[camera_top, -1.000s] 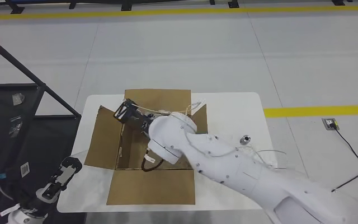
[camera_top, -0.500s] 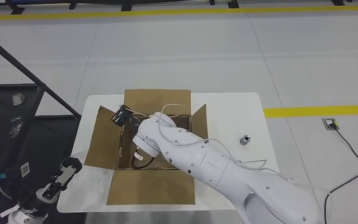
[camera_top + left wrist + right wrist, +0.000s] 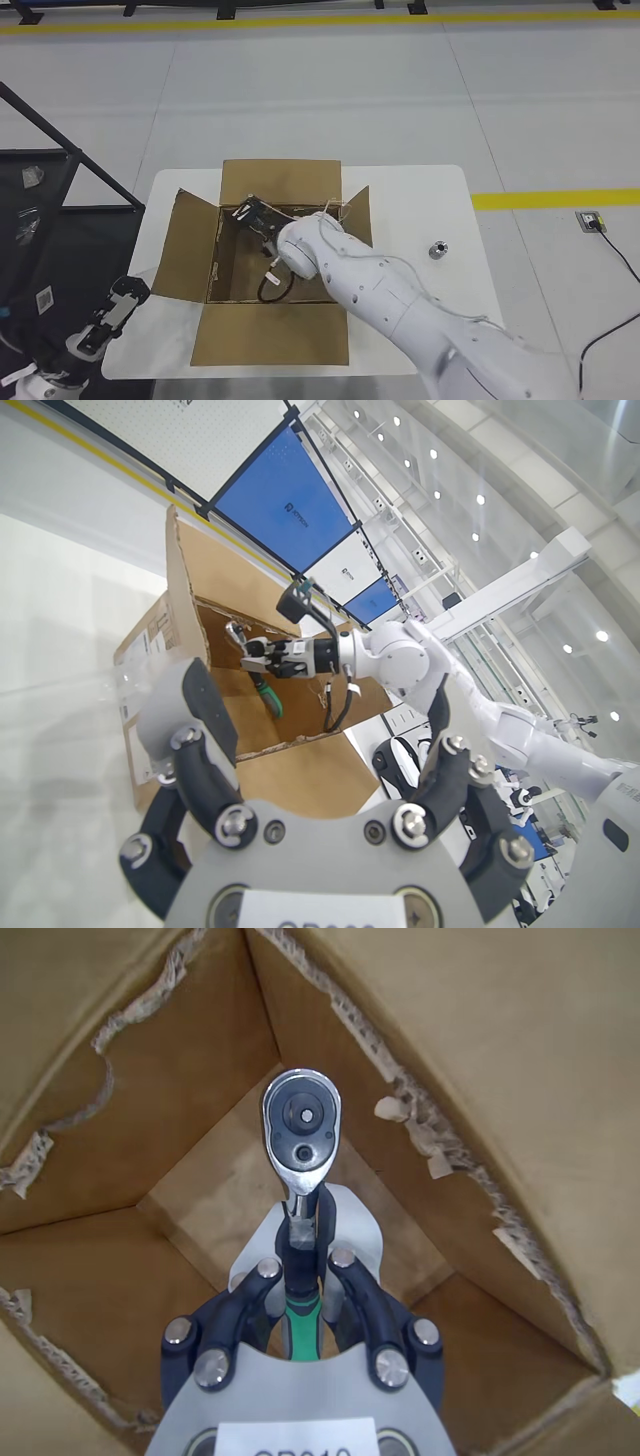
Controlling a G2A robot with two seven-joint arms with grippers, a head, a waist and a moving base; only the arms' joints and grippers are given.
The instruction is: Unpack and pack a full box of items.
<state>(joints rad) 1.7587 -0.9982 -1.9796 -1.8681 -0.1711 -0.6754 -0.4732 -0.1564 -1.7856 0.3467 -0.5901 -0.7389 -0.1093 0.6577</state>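
Right gripper [image 3: 306, 1228] was down inside the open cardboard box [image 3: 280, 175], in the box's far-left part as I saw it from the top view. Its fingers [image 3: 327, 1208] were clamped on the ratchet wrench [image 3: 301, 1128], gripping the bare metal shank just above the green handle, which ran back between the finger links. The chrome ratchet head stuck out past the fingertips and pointed at an inner corner of the box. From the left wrist view the wrench sat at an angle, head up near the far wall and handle angled down toward the box floor; I couldn't tell whether it touched the floor. All four flaps were folded outward, with ragged torn edges along the rim. Left gripper [image 3: 320, 695] hung off the counter's [image 3: 420, 190] near-left corner, well apart from the box, fingers [image 3: 202, 695] spread wide with nothing between them. A small metal cylinder [image 3: 437, 249] stood on the counter to the right of the box, clear of it.
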